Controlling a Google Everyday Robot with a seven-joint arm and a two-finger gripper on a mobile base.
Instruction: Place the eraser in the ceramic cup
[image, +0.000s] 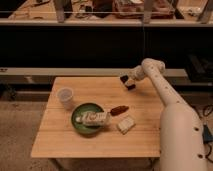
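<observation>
at the counter's (57, 141) far right edge, open tool (129, 83) above eraser (125, 79), not pinching yet. loose hold could drop it short of ceramic cup (65, 97) near left edge.

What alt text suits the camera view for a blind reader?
A robot arm reaches from the right, its gripper over the far right of the table with a dark block, probably the eraser, at it. The ceramic cup stands at left; nearer the front lie a green bowl, a red-brown item and a pale block.
</observation>
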